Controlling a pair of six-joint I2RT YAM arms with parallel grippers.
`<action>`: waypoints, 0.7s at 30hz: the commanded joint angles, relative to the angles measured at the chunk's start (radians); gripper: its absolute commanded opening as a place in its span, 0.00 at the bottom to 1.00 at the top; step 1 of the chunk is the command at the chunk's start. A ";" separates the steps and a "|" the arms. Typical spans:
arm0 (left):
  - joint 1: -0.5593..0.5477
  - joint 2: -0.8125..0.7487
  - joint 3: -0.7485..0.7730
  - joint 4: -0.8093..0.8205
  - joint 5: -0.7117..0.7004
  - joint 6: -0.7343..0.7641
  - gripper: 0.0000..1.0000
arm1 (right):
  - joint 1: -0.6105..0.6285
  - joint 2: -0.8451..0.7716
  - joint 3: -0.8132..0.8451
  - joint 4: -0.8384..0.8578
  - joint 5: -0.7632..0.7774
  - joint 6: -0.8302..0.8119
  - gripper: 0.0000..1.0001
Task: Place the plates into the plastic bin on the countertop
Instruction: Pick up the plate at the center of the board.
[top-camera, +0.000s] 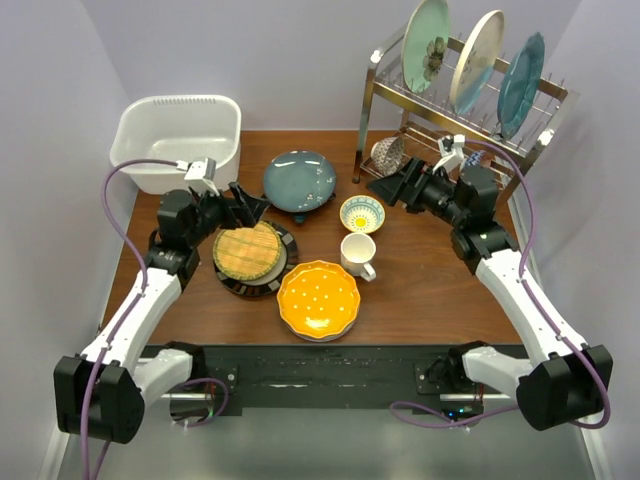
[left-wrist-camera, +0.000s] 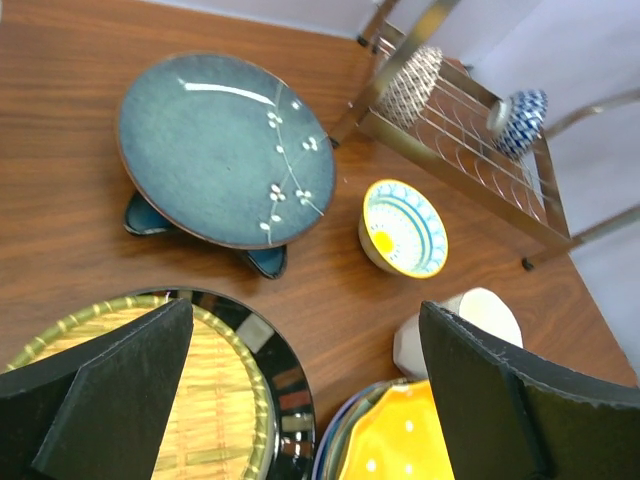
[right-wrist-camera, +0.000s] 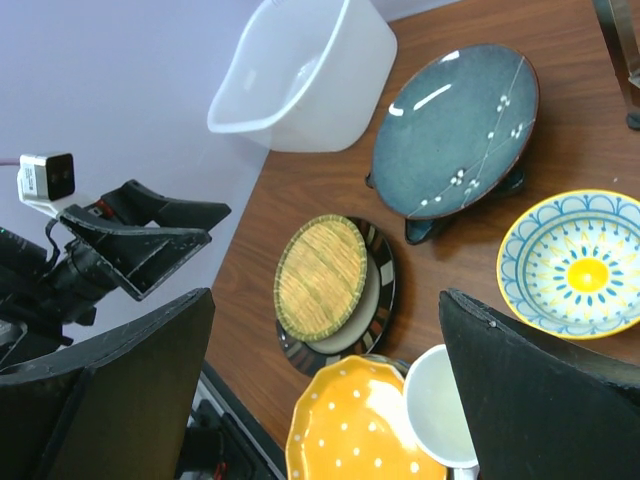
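Observation:
The white plastic bin (top-camera: 128, 128) stands empty at the countertop's (top-camera: 420, 290) back left. Flat on the wood lie a dark teal plate (top-camera: 299, 180), resting on a blue star-shaped plate, a yellow woven plate stacked on a pale plate and a black-rimmed one, and an orange dotted plate (top-camera: 318, 298) topping a small stack. Three more plates stand upright in the rack: pale green floral (top-camera: 426, 45), cream (top-camera: 476, 62) and blue (top-camera: 521, 85). My left gripper (top-camera: 250, 207) hovers open well above the woven plate's far edge. My right gripper (top-camera: 392, 187) hangs open high above the table in front of the rack, holding nothing.
A steel wire dish rack (top-camera: 400, 100) fills the back right, with small patterned bowls on its lower shelf. A yellow-and-blue bowl (top-camera: 362, 213) and a white mug (top-camera: 357, 254) stand mid-table between the plates. Walls close in on three sides.

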 joint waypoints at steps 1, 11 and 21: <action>0.016 0.015 -0.008 0.114 0.148 -0.043 1.00 | 0.015 -0.024 -0.011 -0.010 -0.021 -0.036 0.99; 0.016 0.126 0.031 0.011 0.255 0.021 1.00 | 0.032 0.008 -0.026 -0.049 -0.017 -0.056 0.99; 0.015 0.218 0.106 -0.217 0.381 0.113 0.96 | 0.054 0.020 -0.037 -0.110 -0.029 -0.107 0.99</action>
